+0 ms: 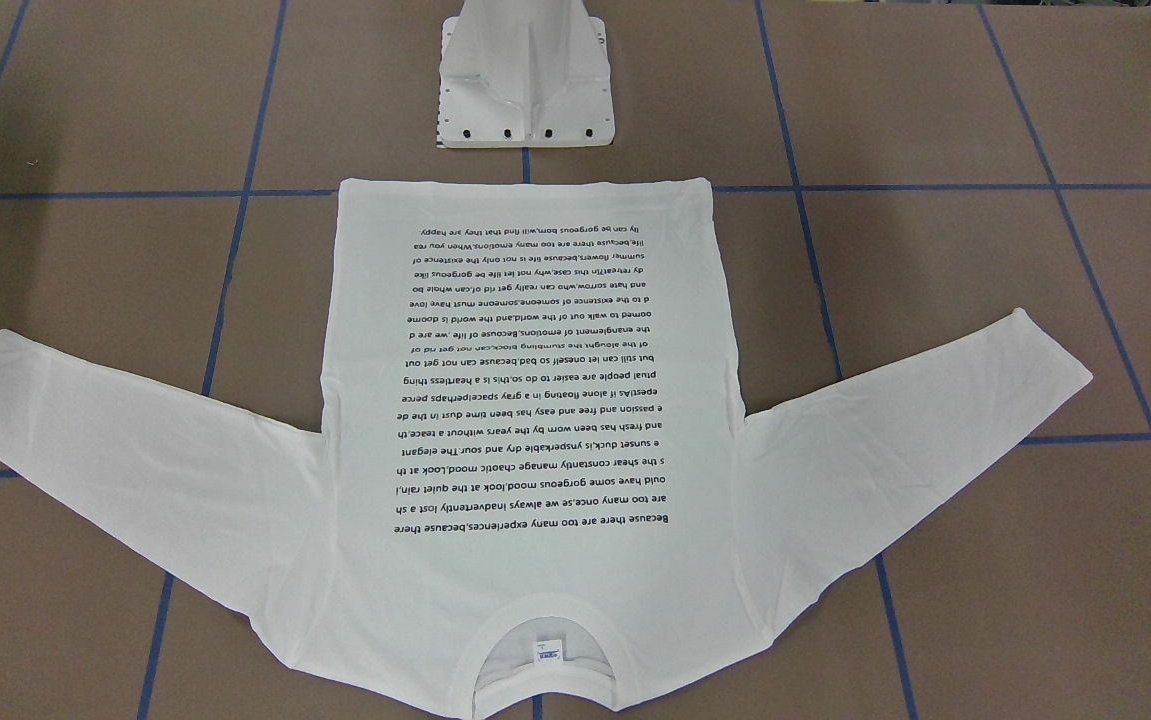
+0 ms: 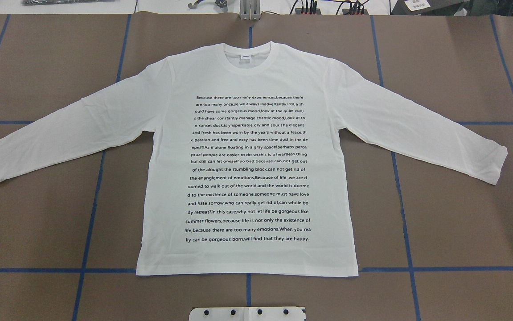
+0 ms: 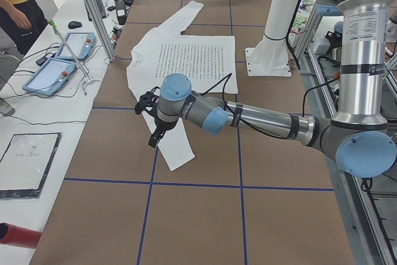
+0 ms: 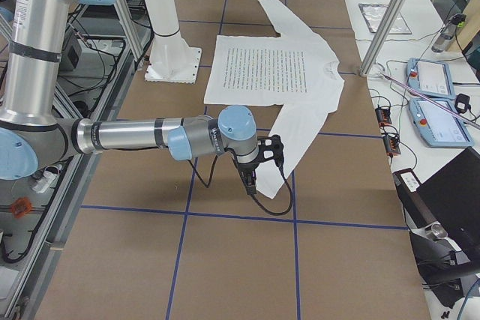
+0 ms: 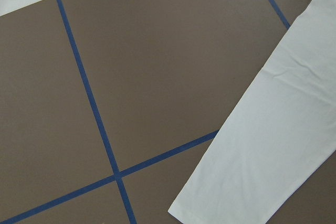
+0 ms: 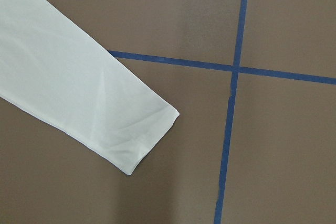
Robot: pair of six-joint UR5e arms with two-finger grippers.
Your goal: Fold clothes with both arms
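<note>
From across the table, the white T-shirt (image 1: 535, 580) lies flat and spread on the brown table (image 1: 935, 100), printed text (image 1: 535, 370) facing up. Its hem is just short of the white pedestal base (image 1: 525, 90), its collar (image 1: 545, 692) is toward the camera, and a small neck label (image 1: 546, 651) shows inside. Both sleeves angle outward across the blue tape lines (image 1: 935, 187). From overhead, the shirt sits centred with its collar at the far edge and each sleeve sloping back toward the robot's side; no arm enters this view. From the left end, the near left arm (image 3: 267, 119) reaches out low over the table, and the left gripper (image 3: 153, 136) hangs above the near sleeve by its cuff; whether its jaws are parted cannot be told. From the right end, the right arm (image 4: 127, 136) does likewise, with the right gripper (image 4: 250, 179) above the other sleeve's cuff, its jaws equally unreadable. The left wrist camera looks down on a sleeve end beside a tape crossing. The right wrist camera shows the other cuff lying flat near another crossing.
</note>
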